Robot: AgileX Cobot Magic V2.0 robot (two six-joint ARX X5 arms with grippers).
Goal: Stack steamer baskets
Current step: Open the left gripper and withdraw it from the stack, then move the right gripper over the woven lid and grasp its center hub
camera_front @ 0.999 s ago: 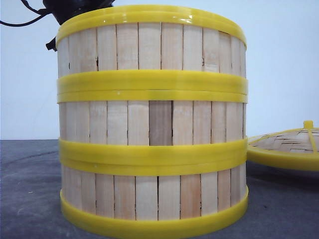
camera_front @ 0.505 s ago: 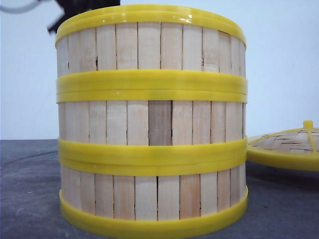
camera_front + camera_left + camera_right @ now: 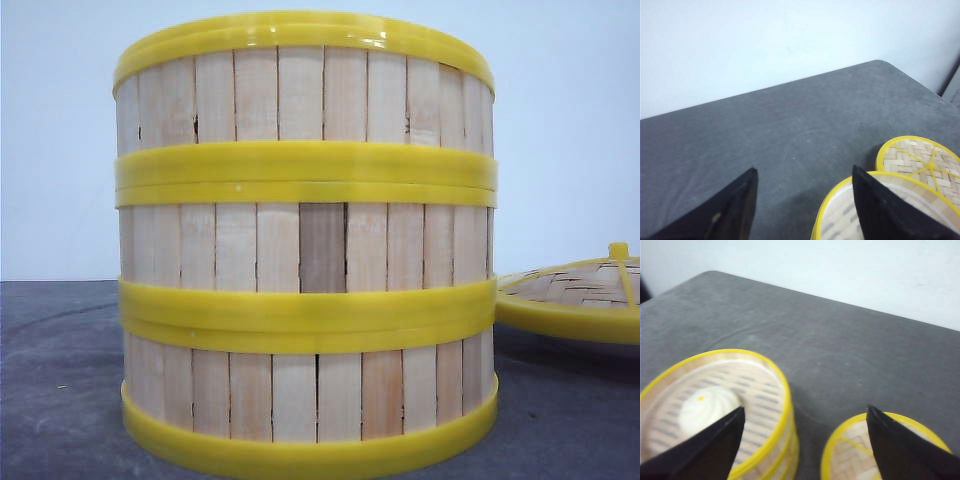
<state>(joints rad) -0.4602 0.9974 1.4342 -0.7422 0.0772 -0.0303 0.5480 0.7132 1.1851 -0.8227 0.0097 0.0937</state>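
Now stacked 3 high: steamer baskets [image 3: 305, 250] standing as 1 column on the grey bench [image 3: 60, 380], rims seated flush, walls in line, no lean visible from the front. Inside the top basket, seen from the right wrist, 1 white bun [image 3: 707, 407] on the slatted floor. Just beside the stack, on its right in the front view, the woven lid [image 3: 575, 295] lying dome up on the bench, apart from the baskets.

By this showing, stacking looks finished, with clearing away as the step in hand. To do it well: lift straight up and away, avoid grazing the top rim, keep wrists from sweeping sideways into the column, since a stack about as wide as it is tall probably still shifts out of line with a shove. Worth checking that each rim sits fully on the one below before leaving.

Pose: left end effector [image 3: 802, 200] held above the bench beside the stack, fingers spread wide, nothing between them, the top basket's rim and the lid beyond showing past 1 finger. Right end effector [image 3: 805, 437] likewise raised above the stack and lid, fingers spread wide and empty, 1 finger over the open basket, the other over the lid. Neither arm visible in the front view.
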